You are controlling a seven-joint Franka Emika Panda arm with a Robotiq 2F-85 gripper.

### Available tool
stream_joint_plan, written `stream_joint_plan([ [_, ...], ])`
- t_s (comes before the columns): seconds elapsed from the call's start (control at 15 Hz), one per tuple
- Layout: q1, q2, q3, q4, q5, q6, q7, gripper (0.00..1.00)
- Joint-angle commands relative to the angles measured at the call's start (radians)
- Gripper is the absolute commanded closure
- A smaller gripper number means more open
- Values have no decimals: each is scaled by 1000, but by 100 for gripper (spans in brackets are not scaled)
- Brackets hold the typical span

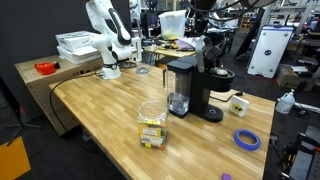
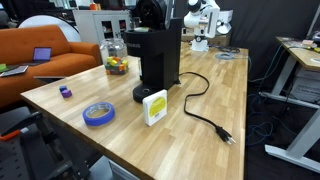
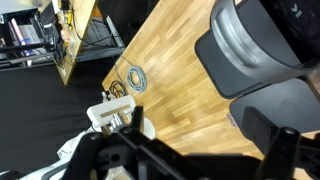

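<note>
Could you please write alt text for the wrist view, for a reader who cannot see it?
Seen from above, the open claw runs along the bottom, blurred and holding nothing, over a wooden table. A small coil of cable lies near the table's edge, beside the arm's white base.

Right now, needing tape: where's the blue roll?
In an exterior view, the blue tape roll lies flat near the edge of the table, beside the white box with a yellow label.
</note>
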Motion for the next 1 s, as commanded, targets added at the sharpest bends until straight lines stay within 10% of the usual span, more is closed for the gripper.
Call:
stream_joint_plan([
  [0.0, -40, -6, -36, 7, -4, 42, -98, 0],
  [0.93, -95, -6, -98, 20, 4, 79, -236, 0],
])
